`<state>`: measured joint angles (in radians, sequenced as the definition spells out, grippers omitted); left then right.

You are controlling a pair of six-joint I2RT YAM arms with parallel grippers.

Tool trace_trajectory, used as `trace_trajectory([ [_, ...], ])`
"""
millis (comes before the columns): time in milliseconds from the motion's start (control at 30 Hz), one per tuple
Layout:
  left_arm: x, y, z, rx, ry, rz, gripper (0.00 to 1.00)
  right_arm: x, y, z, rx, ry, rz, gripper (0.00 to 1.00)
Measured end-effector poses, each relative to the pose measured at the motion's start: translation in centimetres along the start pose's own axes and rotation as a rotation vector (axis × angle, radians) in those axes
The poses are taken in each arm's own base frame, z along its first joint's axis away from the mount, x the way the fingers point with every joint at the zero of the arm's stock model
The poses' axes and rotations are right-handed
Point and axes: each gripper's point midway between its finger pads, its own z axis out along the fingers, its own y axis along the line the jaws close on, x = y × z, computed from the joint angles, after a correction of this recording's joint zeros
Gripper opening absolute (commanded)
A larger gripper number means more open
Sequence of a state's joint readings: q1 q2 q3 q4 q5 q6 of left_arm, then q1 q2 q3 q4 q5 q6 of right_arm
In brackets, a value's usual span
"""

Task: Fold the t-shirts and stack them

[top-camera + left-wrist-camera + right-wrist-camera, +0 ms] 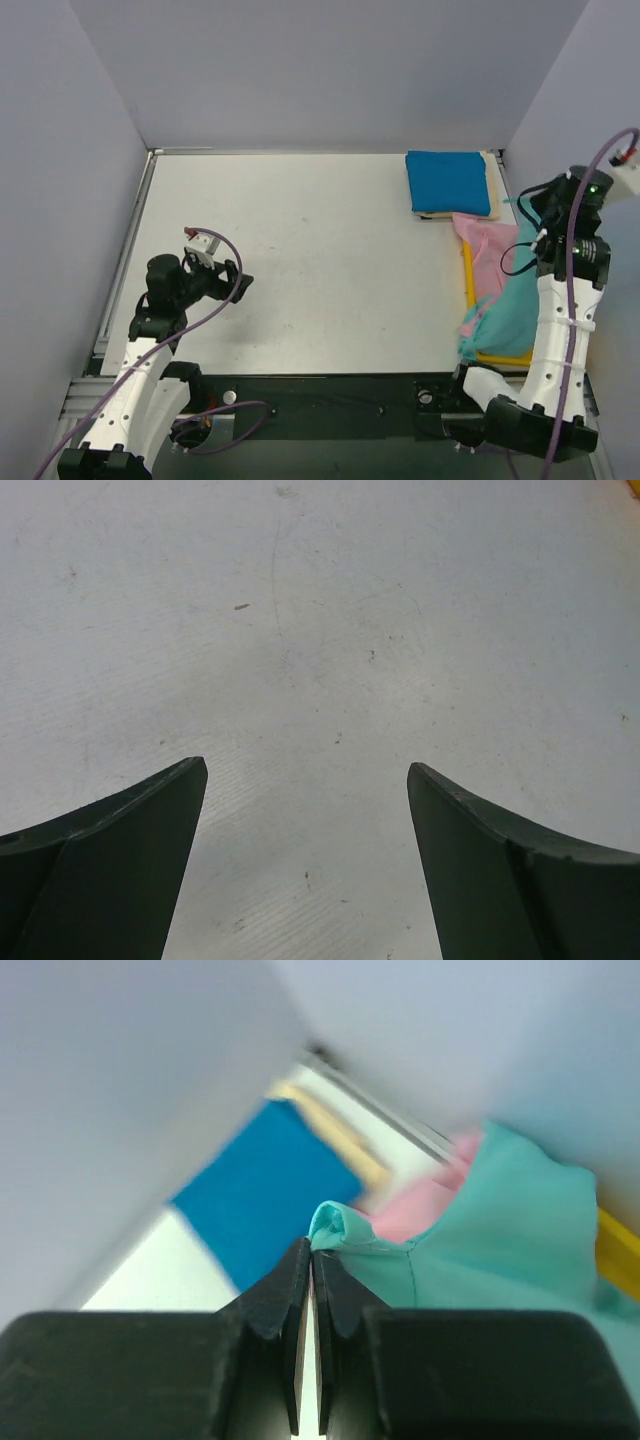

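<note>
The right gripper (313, 1252) is pinched tight on a puckered edge of the teal shirt (500, 1230), which lies rumpled beside the pink shirt (420, 1205) on the tray (620, 1250). Beyond them, the blue shirt (265, 1195) sits folded on the cream shirt (491, 195). The left gripper (307, 768) is spread wide and holds nothing over the tabletop (320, 600). The cloth looks light and limp, so a hem corner probably gives the best hold.

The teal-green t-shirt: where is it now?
In the top view, the teal-green t-shirt lies at the table's near right, over the yellow tray, beside the pink t-shirt; the right tool pinches its edge.
</note>
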<state>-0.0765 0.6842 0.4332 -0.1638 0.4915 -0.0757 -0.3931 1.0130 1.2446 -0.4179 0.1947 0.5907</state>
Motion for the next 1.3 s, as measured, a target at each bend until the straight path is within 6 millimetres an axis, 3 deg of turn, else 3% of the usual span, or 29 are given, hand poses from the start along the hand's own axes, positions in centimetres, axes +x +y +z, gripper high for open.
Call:
trace_trajectory([
  [133,-0.1,0.0,0.0,0.001,-0.003,0.001,0.92,-4.5,14.1,-7.1,-0.433,-0.073,-0.165,0.0],
  [200,-0.1,0.0,0.0,0.001,-0.004,0.0,0.92,-5.9,19.9,-11.7,-0.64,-0.093,-0.209,0.0],
  [300,-0.2,0.1,0.0,-0.002,-0.006,-0.002,0.92,-7.9,28.2,-21.8,-1.038,-0.123,-0.229,0.0],
  [333,-0.2,0.1,-0.1,-0.005,-0.008,-0.003,0.92,-8.2,30.0,-25.2,-1.163,-0.129,-0.227,0.0],
  [367,-0.2,0.2,-0.1,-0.006,-0.009,-0.003,0.92,-8.9,30.9,-27.1,-1.235,-0.147,-0.219,0.0],
  [400,-0.3,0.2,-0.1,-0.008,-0.012,-0.003,0.92,-8.4,32.1,-31.5,-1.39,-0.134,-0.206,0.0],
  [433,-0.3,0.3,-0.2,-0.01,-0.014,-0.002,0.92,-8.5,32.4,-34.0,-1.479,-0.136,-0.193,0.0],
  [467,-0.4,0.3,-0.2,-0.011,-0.016,-0.002,0.92,-8.7,32.4,-36.0,-1.55,-0.136,-0.181,0.0],
  [533,-0.4,0.4,-0.3,-0.014,-0.02,-0.001,0.92,-9.3,32.3,-37.8,-1.611,-0.158,-0.162,0.0],
  [600,-0.5,0.4,-0.3,-0.016,-0.024,0.0,0.92,-9.9,32.0,-37.4,-1.578,-0.199,-0.164,0.04],
  [633,-0.6,0.4,-0.3,-0.016,-0.026,0.001,0.92,-9.7,31.6,-36.2,-1.523,-0.215,-0.181,0.11],
  [667,-0.6,0.4,-0.4,-0.017,-0.027,0.001,0.92,-8.9,31.2,-34.4,-1.447,-0.219,-0.214,0.26],
  [700,-0.7,0.4,-0.4,-0.018,-0.029,0.001,0.92,-7.3,30.7,-32.2,-1.356,-0.204,-0.267,0.34],
  [733,-0.7,0.4,-0.4,-0.019,-0.031,0.002,0.92,-5.7,29.8,-29.9,-1.264,-0.186,-0.323,0.51],
  [767,-0.7,0.5,-0.4,-0.02,-0.032,0.002,0.92,-4.3,29.1,-28.1,-1.194,-0.166,-0.371,0.62],
  [833,-0.7,0.5,-0.4,-0.02,-0.032,0.002,0.92,0.5,27.4,-23.9,-1.049,-0.086,-0.509,0.88],
  [867,-0.7,0.5,-0.4,-0.02,-0.033,0.002,0.92,3.7,26.6,-22.0,-0.993,-0.026,-0.592,0.96],
  [1000,-0.7,0.5,-0.4,-0.021,-0.031,0.0,0.92,17.3,22.4,-15.9,-0.825,0.273,-0.917,1.0],
  [1067,-0.7,0.5,-0.4,-0.021,-0.03,-0.001,0.92,24.8,18.6,-13.5,-0.739,0.475,-1.093,1.0],
  [1133,-0.7,0.5,-0.4,-0.02,-0.031,-0.001,0.92,30.2,14.2,-12.3,-0.666,0.65,-1.224,0.98],
  [1200,-0.7,0.5,-0.4,-0.019,-0.031,-0.001,0.92,33.6,9.1,-12.1,-0.588,0.811,-1.319,0.97],
  [1300,-0.7,0.5,-0.4,-0.015,-0.032,0.0,0.92,35.7,4.1,-12.8,-0.518,0.961,-1.382,0.95],
])
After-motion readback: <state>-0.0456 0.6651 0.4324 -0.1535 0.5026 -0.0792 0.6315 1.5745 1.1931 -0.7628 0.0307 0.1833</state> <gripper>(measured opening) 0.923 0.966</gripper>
